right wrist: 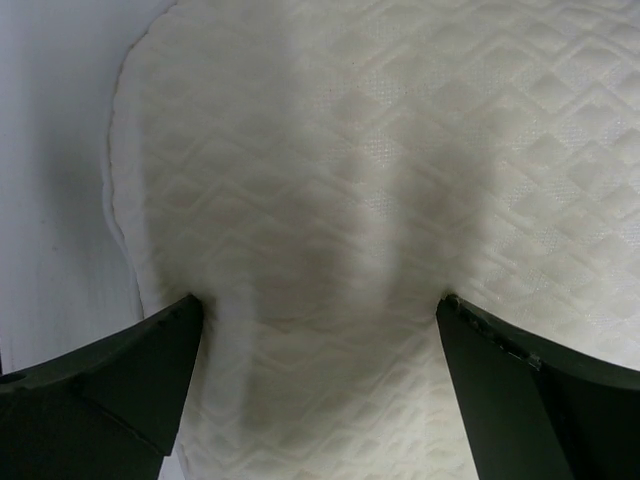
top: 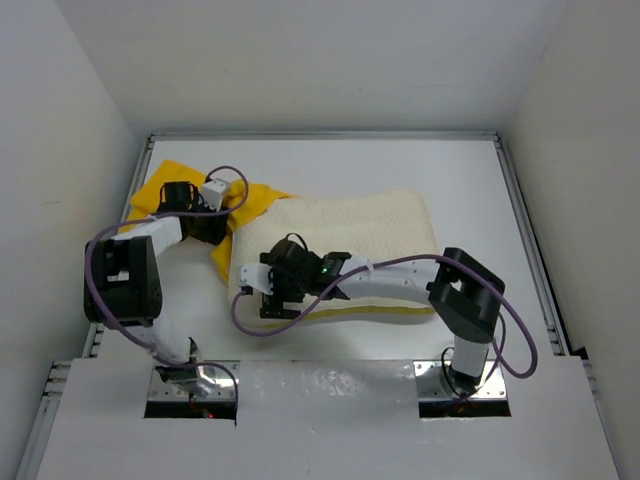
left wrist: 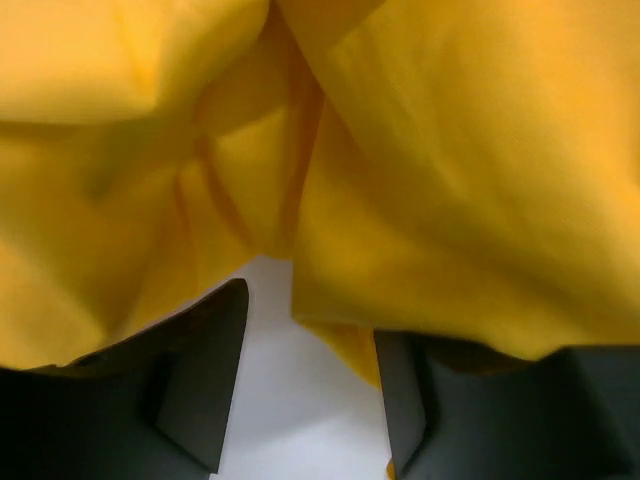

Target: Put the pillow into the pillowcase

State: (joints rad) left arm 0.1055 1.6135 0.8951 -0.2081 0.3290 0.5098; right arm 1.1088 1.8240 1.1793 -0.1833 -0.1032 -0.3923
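The cream quilted pillow (top: 370,230) lies across the middle of the table, with yellow trim along its near edge. The yellow pillowcase (top: 255,200) lies crumpled at the far left, touching the pillow's left end. My left gripper (top: 205,228) is down on the pillowcase. In the left wrist view the pillowcase (left wrist: 450,180) fills the frame and the left gripper (left wrist: 310,380) is open, a fabric fold hanging by its right finger. My right gripper (top: 268,292) is over the pillow's near-left corner. In the right wrist view it (right wrist: 320,320) is wide open, straddling the pillow (right wrist: 380,150).
White walls enclose the table on three sides, with metal rails (top: 525,240) along its edges. Purple cables (top: 110,235) loop from both arms. Bare table (top: 330,160) shows behind the pillow and a strip shows in front of it.
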